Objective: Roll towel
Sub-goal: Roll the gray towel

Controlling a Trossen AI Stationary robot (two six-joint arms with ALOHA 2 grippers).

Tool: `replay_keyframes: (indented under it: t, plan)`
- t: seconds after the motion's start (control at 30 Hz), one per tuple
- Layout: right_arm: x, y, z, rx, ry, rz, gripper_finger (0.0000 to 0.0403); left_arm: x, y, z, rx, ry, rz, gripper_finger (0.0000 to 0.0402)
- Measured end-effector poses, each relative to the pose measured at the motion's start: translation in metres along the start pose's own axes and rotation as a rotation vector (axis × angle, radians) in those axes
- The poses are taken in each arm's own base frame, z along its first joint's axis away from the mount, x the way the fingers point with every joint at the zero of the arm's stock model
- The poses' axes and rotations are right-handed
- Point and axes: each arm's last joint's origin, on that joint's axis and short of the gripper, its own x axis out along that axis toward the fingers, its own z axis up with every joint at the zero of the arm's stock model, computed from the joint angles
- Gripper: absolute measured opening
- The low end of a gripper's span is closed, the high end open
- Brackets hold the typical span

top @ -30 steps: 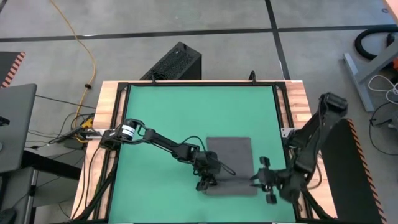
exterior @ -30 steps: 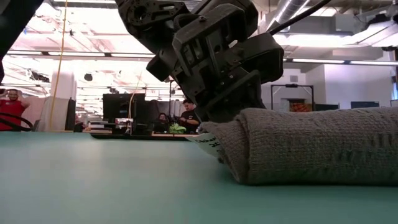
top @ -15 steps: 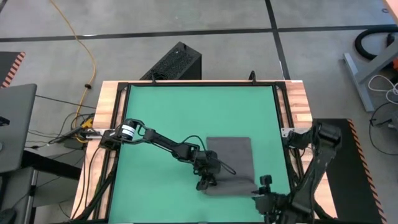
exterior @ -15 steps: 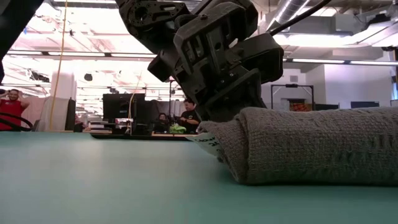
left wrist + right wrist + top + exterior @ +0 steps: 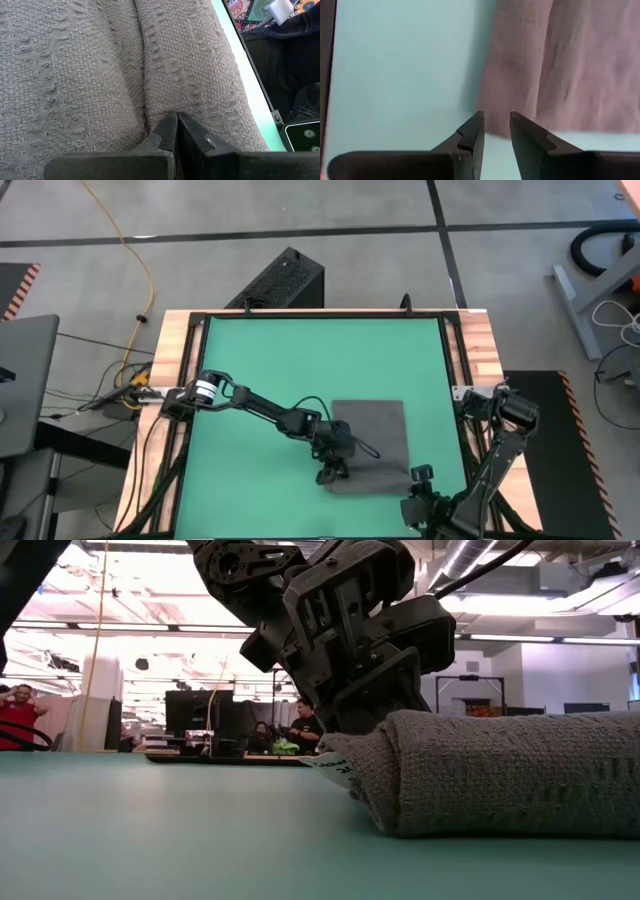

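Nearest the table's front edge, my right end effector (image 5: pixel 418 492) hangs over the green mat (image 5: pixel 270 370), just off the towel's near right corner. Its two fingers (image 5: pixel 472 132) stand a narrow gap apart with nothing between them; they touch nothing. From its wrist view the towel's edge lies just ahead of the tips, with bare mat beside it.

A little farther in lies the one towel (image 5: pixel 370 442), dark grey and woven, on the mat's near right part. Its near edge is rolled into a thick tube (image 5: pixel 500 775) running left to right, and the rest lies flat behind the roll, reaching toward the middle of the mat. In the low view a small white label (image 5: pixel 335 768) sticks out from the left end of the roll; it carries dark print too small for me to read.

My left end effector (image 5: pixel 331 471) sits at the towel's near left corner, at the left end of the roll. Its fingers (image 5: pixel 172 135) are pressed tight together, with the tips pushed down into the crease between the roll and the flat cloth. I cannot tell if any cloth is pinched between them.

I count one towel, one mat, and my two arms, on a wooden table (image 5: pixel 480 350) with a black frame.

Beyond the table, the low view shows a workshop with at least two people: one in red (image 5: pixel 18 712) at the far left, and one seated at a far desk (image 5: pixel 303 726).
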Motion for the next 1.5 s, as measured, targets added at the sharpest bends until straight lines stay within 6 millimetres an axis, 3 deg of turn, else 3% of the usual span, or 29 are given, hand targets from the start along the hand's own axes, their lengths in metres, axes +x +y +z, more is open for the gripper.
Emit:
replay_keyframes:
  t: [0.23,0.37,0.53,0.73,0.97,1.27,1.5]
  plan:
    - [-0.007,-0.017,0.014,-0.003,0.246,0.109,0.0117,0.0,0.0,0.0,-0.009,-0.001,-0.001,0.0]
    - [-0.012,-0.016,0.009,-0.051,0.264,0.093,0.0133,0.0,0.0,0.0,-0.013,-0.001,-0.003,0.0]
    - [-0.025,-0.004,-0.011,-0.074,0.167,-0.006,0.0187,-0.002,0.002,0.001,-0.029,0.002,-0.024,0.0]
    - [-0.041,0.021,-0.039,-0.125,-0.161,-0.129,0.025,-0.003,0.004,0.002,-0.036,0.002,-0.03,0.0]
    - [-0.024,0.048,-0.063,-0.321,-0.279,-0.205,0.0255,-0.003,0.003,0.004,-0.076,-0.011,-0.049,0.0]
    - [0.002,0.062,-0.068,-0.509,-0.237,-0.311,0.0255,-0.004,0.002,0.008,-0.107,-0.029,-0.056,0.0]
    - [0.016,0.061,-0.065,-0.57,-0.294,-0.471,0.0255,-0.004,0.002,0.009,-0.112,-0.03,-0.063,0.0]
